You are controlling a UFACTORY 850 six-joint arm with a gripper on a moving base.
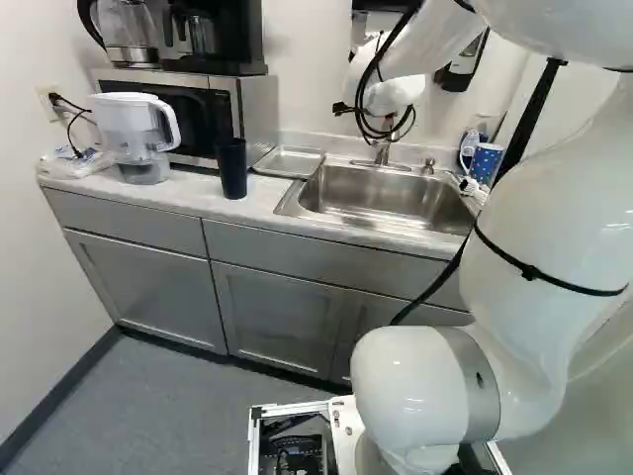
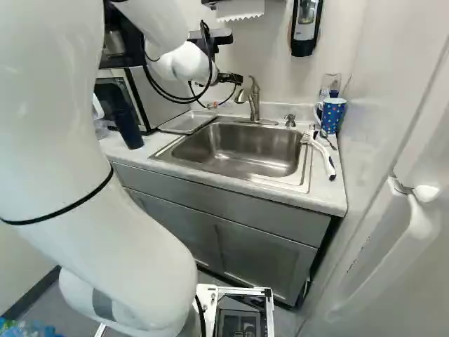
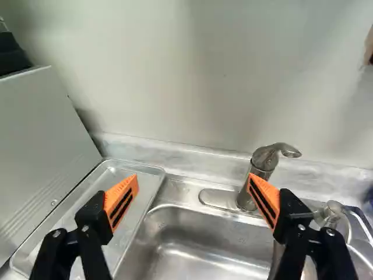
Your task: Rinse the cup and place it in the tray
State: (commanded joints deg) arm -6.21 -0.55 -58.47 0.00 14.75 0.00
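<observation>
Apparently rinsing and placing are both left, with the gripper [image 3: 193,178] spread around nothing and both the dark cup [image 1: 232,168] and blue mug [image 2: 333,115] outside the tray [image 1: 289,162].

Tall dark cup [image 1: 232,170], upright on counter [image 1: 188,196]. Shallow metal tray [image 1: 289,161], rounded corners, lying flat between microwave [image 1: 259,111] and sink [image 1: 396,198], near cup.
</observation>
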